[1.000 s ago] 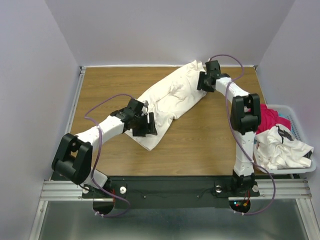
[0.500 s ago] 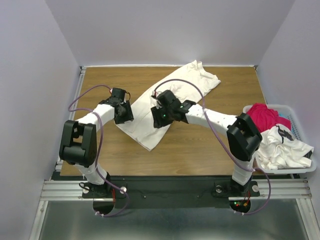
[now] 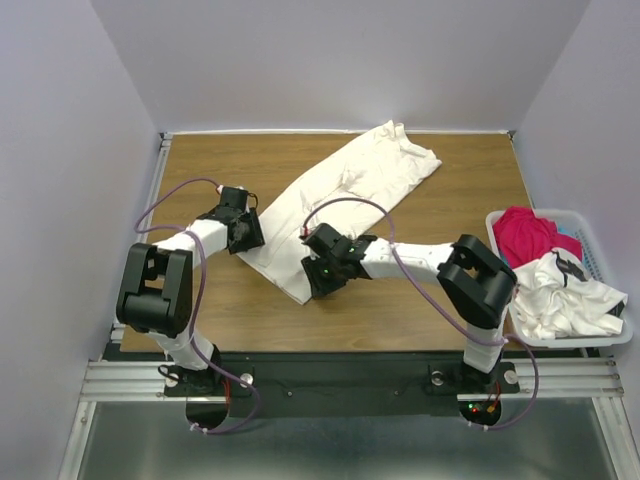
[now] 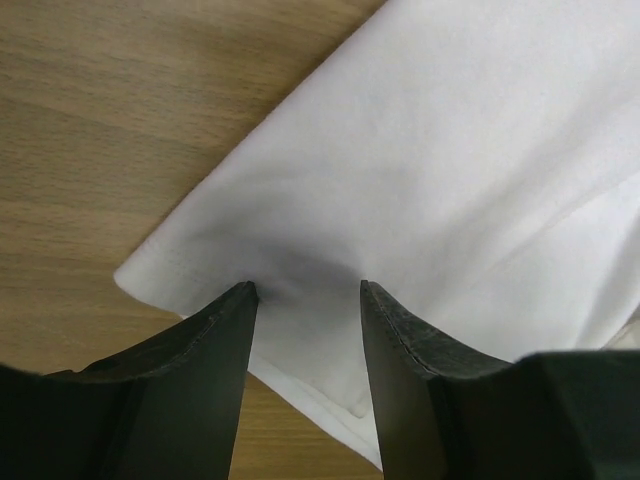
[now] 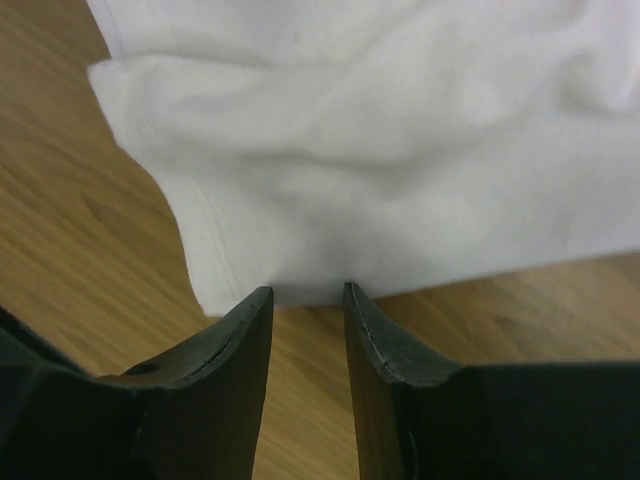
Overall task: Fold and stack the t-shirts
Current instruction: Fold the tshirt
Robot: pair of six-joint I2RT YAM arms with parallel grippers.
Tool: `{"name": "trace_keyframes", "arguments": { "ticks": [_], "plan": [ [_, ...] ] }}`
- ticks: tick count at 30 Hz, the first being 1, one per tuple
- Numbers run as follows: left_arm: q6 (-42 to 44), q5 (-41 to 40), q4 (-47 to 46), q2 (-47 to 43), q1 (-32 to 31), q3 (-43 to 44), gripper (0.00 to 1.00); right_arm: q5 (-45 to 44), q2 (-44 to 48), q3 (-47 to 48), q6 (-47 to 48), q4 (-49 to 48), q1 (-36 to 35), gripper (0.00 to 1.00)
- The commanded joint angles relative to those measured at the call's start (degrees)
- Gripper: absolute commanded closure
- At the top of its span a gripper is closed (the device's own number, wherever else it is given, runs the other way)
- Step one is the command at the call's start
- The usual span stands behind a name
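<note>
The off-white t-shirt lies flat in a long diagonal strip, from the table's far right down to the near middle. My left gripper is at its left near corner. In the left wrist view this gripper is open, both fingertips pressed onto the cloth just inside the hem. My right gripper is at the strip's near end. In the right wrist view it is open, its tips touching the shirt's edge with bare wood between the fingers. The magenta-red t-shirt and the white one with dark markings are piled in the basket.
A white slatted basket sits at the table's right edge, beside the right arm's base. The wooden table is walled on the left, back and right. A metal rail runs along the table's left edge.
The right arm swung from the shirt's far right end to its near end. The left gripper moved left and back to the shirt's left corner.
</note>
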State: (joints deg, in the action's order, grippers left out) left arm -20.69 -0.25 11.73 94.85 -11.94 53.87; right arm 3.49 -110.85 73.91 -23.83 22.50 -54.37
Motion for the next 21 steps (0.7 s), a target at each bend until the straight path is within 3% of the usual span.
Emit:
{"name": "trace_keyframes", "arguments": {
  "ticks": [1, 6, 7, 11, 16, 21],
  "plan": [
    [-5.0, 6.2, 1.5, -1.9, -2.1, -9.5, 0.44, 0.6, 7.4, -9.9, -2.4, 3.9, -0.3, 0.59],
    [-14.4, 7.5, 1.7, -9.8, -10.3, -15.6, 0.45, 3.7, 16.3, -21.0, -5.2, 9.3, -0.3, 0.59],
    [-19.1, 7.8, 2.1, -11.1, -14.6, -17.0, 0.45, 4.2, 19.8, -24.1, -6.0, 11.1, -0.2, 0.59],
    [-28.5, 6.9, 4.1, -19.6, -22.5, -20.2, 0.45, 3.2, 30.6, -26.6, -8.8, 15.5, -0.3, 0.59],
    [-36.1, 0.8, 12.5, -31.8, -24.2, -22.8, 0.45, -0.3, 38.9, -22.5, -7.5, 18.6, -0.3, 0.59],
    [-36.5, -5.3, 15.9, -39.7, -24.3, -21.6, 0.44, -7.2, 35.5, -18.7, -6.9, 18.0, -0.2, 0.62]
  ]
}}
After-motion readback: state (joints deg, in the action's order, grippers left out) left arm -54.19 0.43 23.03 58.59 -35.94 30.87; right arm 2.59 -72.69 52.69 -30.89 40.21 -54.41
